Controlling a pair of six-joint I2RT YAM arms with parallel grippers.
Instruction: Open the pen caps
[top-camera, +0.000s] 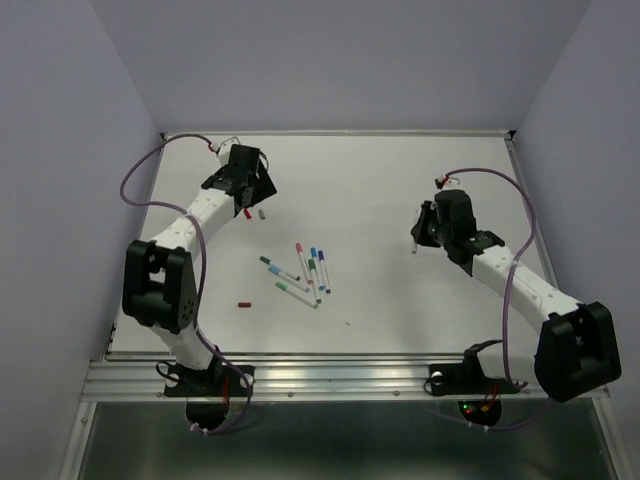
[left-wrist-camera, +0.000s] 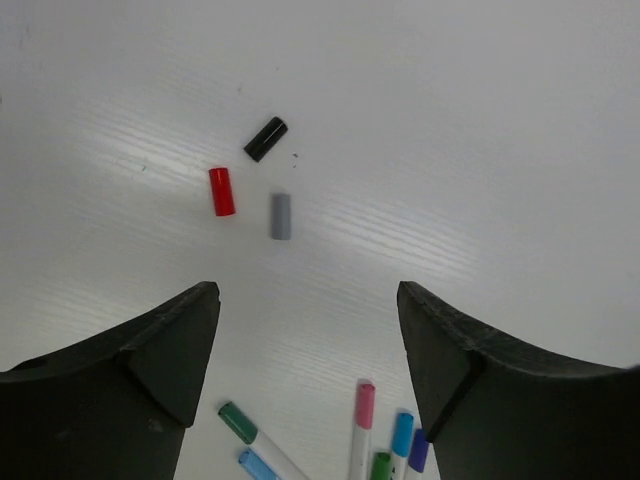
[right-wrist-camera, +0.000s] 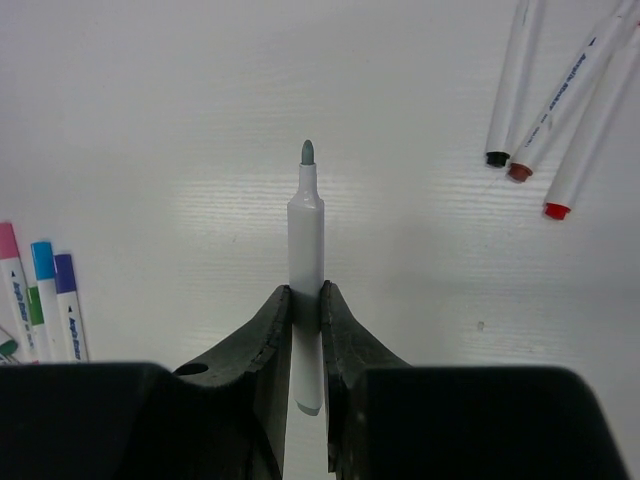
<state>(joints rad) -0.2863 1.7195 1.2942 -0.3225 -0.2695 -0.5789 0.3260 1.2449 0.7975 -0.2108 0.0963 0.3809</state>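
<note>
My left gripper is open and empty above the table, at the far left in the top view. Just ahead of it lie three loose pen caps: a red cap, a grey cap and a black cap. My right gripper is shut on an uncapped white pen with a grey tip, held off the table at the right. Several capped pens lie mid-table, with pink, green and blue caps on them.
Three uncapped pens lie together in the right wrist view, with a black tip, a dark red tip and a red tip. A dark red cap lies alone near the front left. Walls enclose the table.
</note>
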